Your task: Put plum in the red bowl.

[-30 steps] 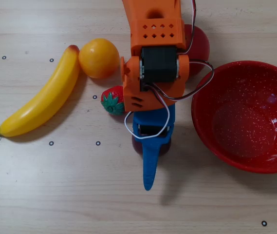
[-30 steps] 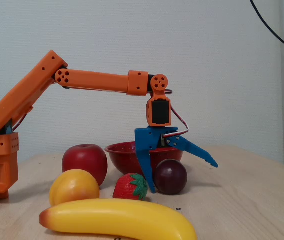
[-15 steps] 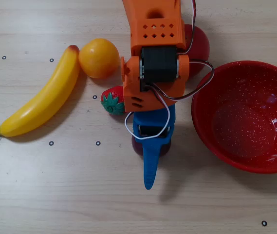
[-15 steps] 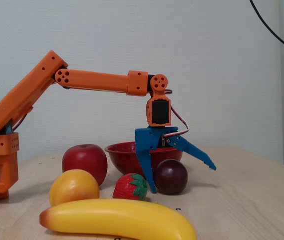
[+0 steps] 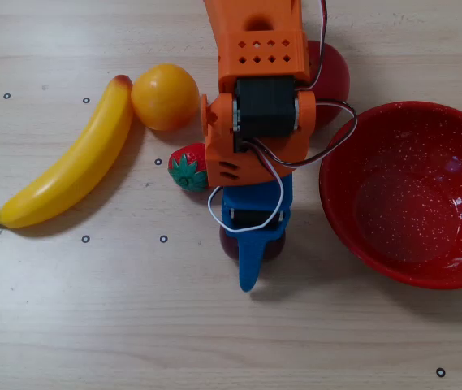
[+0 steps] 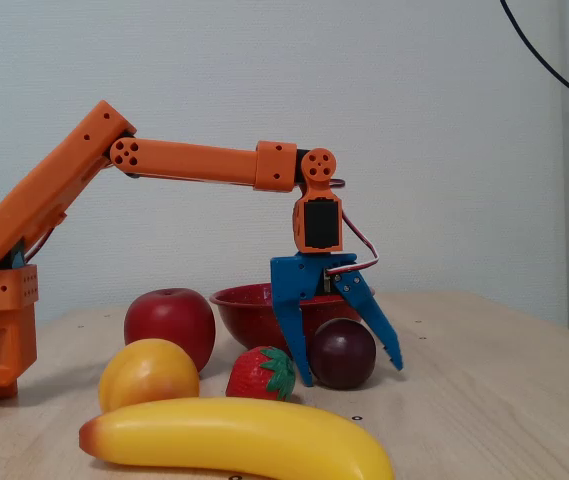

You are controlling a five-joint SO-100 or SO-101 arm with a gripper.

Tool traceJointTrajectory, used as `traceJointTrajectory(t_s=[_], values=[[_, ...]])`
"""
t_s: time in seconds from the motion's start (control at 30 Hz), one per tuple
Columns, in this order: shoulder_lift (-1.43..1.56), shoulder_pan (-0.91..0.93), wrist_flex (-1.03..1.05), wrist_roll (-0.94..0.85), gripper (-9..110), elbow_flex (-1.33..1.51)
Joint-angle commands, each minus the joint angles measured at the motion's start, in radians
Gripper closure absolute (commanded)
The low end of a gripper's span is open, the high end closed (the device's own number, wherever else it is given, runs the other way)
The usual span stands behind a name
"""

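I work in what looks like a hobby or lab test bench. My light wooden desk carries small printed ring markers, a bare pale wall stands behind, and a black cable hangs at the right in the fixed view.

glossy plum, speckled glossy red bowl

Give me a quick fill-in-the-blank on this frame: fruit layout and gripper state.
1. In the fixed view, the gripper straddles the ____.
2. In the overhead view, the red bowl holds ____ fruit.
3. In the overhead view, the orange touches the tip of the ____.
4. The strawberry has ____ leaves.

Missing words: plum; no; banana; green
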Motion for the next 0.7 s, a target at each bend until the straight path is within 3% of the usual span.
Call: traceJointTrajectory(t_s=[0.0, 0.13, 0.17, 0.2, 0.67], values=[[0.037, -0.038, -0.029, 0.005, 70, -0.021], [0.043, -0.038, -0.031, 0.023, 81, -0.011], [0.046, -0.037, -0.031, 0.032, 87, -0.008], [0.049, -0.035, -0.029, 0.038, 101, -0.003], [0.344, -0.006, 0.175, -0.029, 101, -0.014]])
